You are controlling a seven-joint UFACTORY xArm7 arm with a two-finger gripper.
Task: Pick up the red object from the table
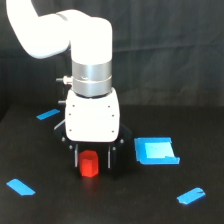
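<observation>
We find claw point(91, 156) low over table point(120, 210), fingers spread either side of red block point(89, 164), not visibly pinching. Block on table, not lifted. We judge closing and lifting remain. Blue flat pieces point(155, 150) scattered nearby, well apart; nothing obstructs.

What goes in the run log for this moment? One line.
gripper: low, straddling red object | jaws: closure unclear | red object: upright on table | lifted: not evident

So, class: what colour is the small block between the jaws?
Bright red-orange; the red object shows only in the exterior view.
</observation>
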